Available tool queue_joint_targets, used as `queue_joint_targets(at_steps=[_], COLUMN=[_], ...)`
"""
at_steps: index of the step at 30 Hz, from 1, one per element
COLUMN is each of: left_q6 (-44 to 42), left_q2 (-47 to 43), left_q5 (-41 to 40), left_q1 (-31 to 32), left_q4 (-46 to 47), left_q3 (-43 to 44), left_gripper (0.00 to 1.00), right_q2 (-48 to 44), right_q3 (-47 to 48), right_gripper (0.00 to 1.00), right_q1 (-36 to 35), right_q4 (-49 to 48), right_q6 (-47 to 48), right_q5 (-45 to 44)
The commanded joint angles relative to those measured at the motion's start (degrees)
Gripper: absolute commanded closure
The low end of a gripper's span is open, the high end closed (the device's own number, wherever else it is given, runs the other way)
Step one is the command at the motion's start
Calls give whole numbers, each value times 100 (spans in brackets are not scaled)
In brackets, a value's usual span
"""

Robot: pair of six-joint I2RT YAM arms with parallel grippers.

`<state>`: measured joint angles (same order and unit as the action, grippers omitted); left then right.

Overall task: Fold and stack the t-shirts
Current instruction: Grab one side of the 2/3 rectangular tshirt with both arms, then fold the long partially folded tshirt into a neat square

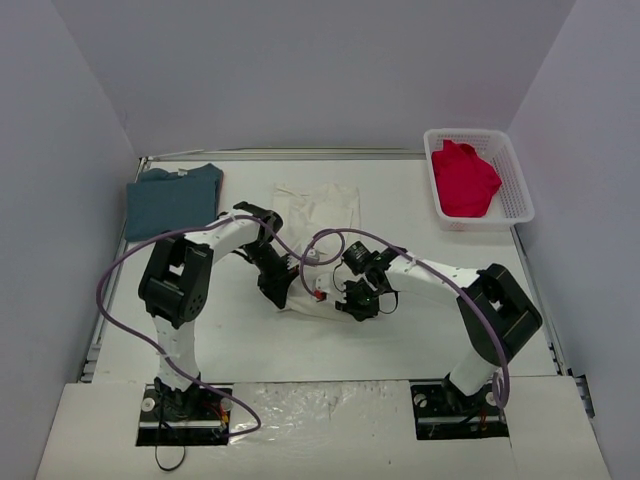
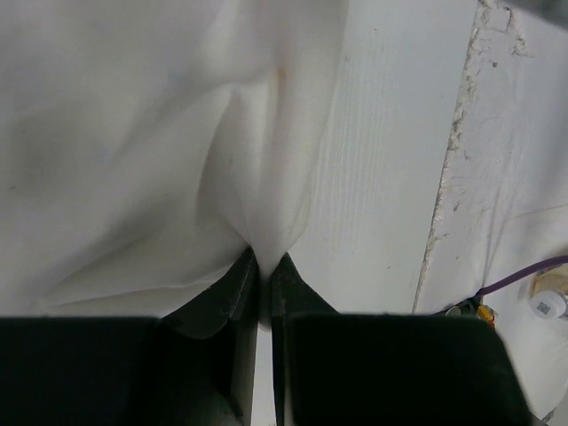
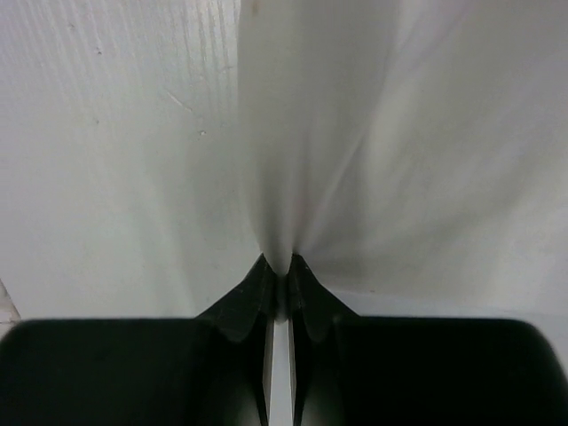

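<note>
Now the left pincer (image 2: pixel 264 258) and right pincer (image 3: pixel 277 263), both reaching forward low and angling inward toward each other, are each clenching the near hem of the cream shirt (image 1: pixel 318 208) spreading ahead of their tips, so the 2 should be lifting evenly, keeping that hem taut.

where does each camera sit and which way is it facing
Top external: above and behind the robot, facing down at the table; left arm and right arm show.
Left wrist: on the left arm, looking past the left gripper, shut on the cream t-shirt.
Right wrist: likewise on the right arm; right gripper also shut on it.
Shared: both wrist views show that t-shirt over the table.
</note>
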<state>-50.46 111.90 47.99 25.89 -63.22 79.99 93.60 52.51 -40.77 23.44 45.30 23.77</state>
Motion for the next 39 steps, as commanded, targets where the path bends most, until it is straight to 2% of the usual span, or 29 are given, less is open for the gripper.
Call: queue_joint_targets(at_steps=[1,4,5,8,12,21,27,31,39], left_q6=[-289,-543,-675,-1097,-1432,-1283,-1072,-773,-773], left_q2=[-580,-826,-853,-924,-1230,-2110,-2321,-2330,-1795], left_q5=[0,-9,44,140,273,229,-8,-272,-492], left_q1=[-58,-58,-49,-40,38,250,267,206,13], left_q4=[-515,-840,-1215,-1962,-2519,-2616,-2486,-2125,-2238], left_q3=[17,69,122,324,264,-141,-88,16,816], left_gripper=[98,98,98,98,98,98,98,98,98], right_q2=[-272,-693,-929,-1325,-1573,-1652,-1556,-1354,-677], right_q3=[180,461,540,865,1217,1745,1841,2070,2921], right_gripper=[100,100,100,100,100,100,100,100,100], right_q1=[148,289,307,298,316,324,438,789,1151], right_q4=[1072,1731,1925,2506,2989,3764,3659,3536,3527], right_q6=[119,260,338,418,409,611,691,761,1051], right_q5=[-84,259,425,576,576,936,831,892,744])
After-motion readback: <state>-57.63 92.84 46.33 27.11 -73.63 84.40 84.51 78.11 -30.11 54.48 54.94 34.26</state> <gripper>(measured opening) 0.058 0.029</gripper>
